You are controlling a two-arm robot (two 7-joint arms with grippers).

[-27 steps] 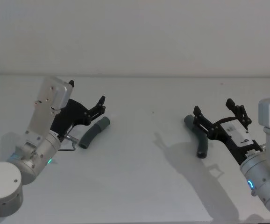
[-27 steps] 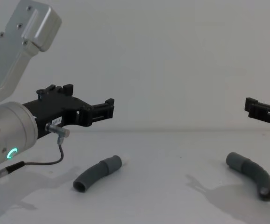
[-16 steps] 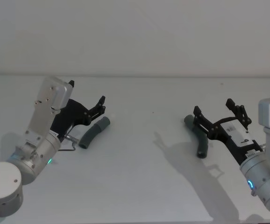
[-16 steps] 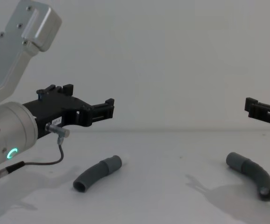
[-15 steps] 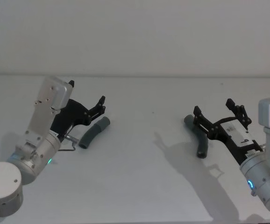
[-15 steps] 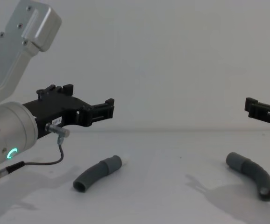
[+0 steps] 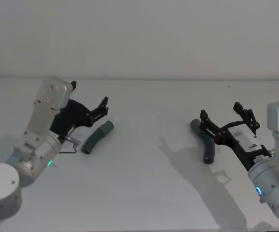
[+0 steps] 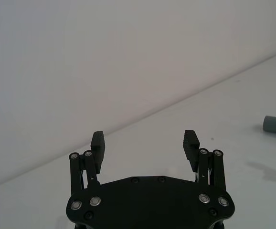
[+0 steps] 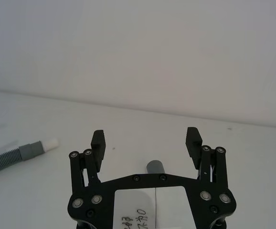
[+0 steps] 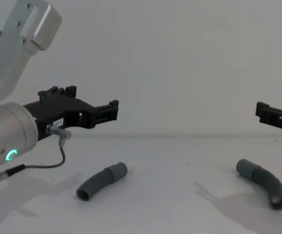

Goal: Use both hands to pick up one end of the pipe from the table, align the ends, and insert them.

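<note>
Two dark grey ribbed pipe pieces lie apart on the white table [image 7: 144, 193]. The left piece [image 7: 96, 137] [image 10: 101, 181] has its smooth cuff end [image 7: 107, 127] pointing up and right. My left gripper [image 7: 88, 94] [image 10: 93, 99] [image 8: 144, 139] hovers open above and behind it, holding nothing. The right piece [image 7: 205, 142] [image 10: 262, 181] curves with its cuff [image 7: 194, 124] at the far end. My right gripper [image 7: 222, 112] [image 9: 146, 137] is open above that piece, apart from it, and its cuff [image 9: 155, 167] shows between the fingers.
A plain white wall rises behind the table. A thin cable loops from my left wrist [image 10: 58, 158] down near the left piece. Bare table lies between the two pieces. The left piece [image 9: 11, 156] also appears far off in the right wrist view.
My left arm has shifted a little to the left and its gripper has risen slightly. The right arm and both pipe pieces have stayed put.
</note>
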